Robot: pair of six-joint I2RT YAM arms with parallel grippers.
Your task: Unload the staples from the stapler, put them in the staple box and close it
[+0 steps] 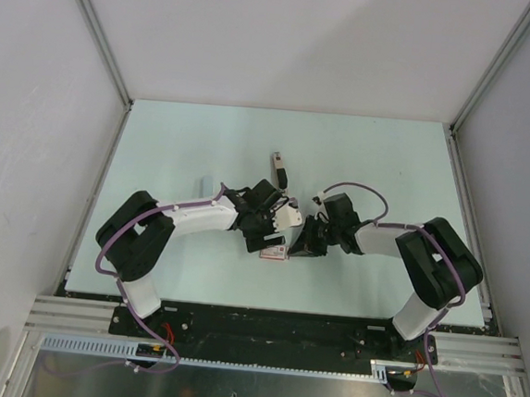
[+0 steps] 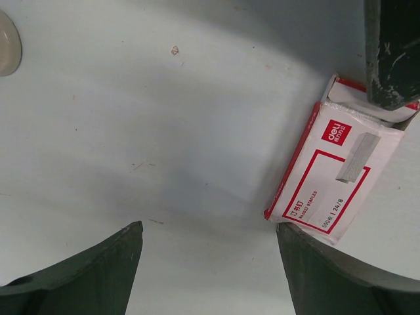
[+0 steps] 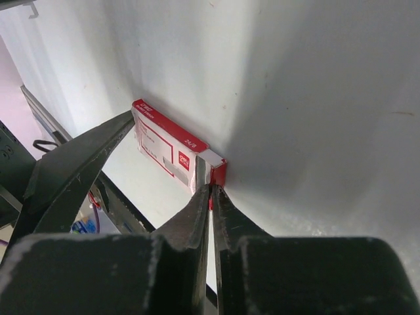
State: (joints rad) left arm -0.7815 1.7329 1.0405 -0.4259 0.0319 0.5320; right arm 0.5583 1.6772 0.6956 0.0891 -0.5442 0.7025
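Observation:
The stapler (image 1: 278, 171), slim with a black top part, lies alone on the table beyond both grippers. No loose staples show. A white-and-red staple box (image 1: 272, 252) lies between the grippers; it also shows in the left wrist view (image 2: 335, 174) and the right wrist view (image 3: 164, 141). My left gripper (image 2: 209, 230) is open and empty just above the table, its right finger (image 2: 328, 275) beside the box's corner. My right gripper (image 3: 211, 191) is shut, pinching the red flap at the box's open end.
The pale green table (image 1: 388, 172) is walled by white panels with metal rails at its edges. A pale rounded thing (image 2: 6, 52) shows at the left edge of the left wrist view. The right gripper's finger (image 2: 390, 52) covers the box's open end there.

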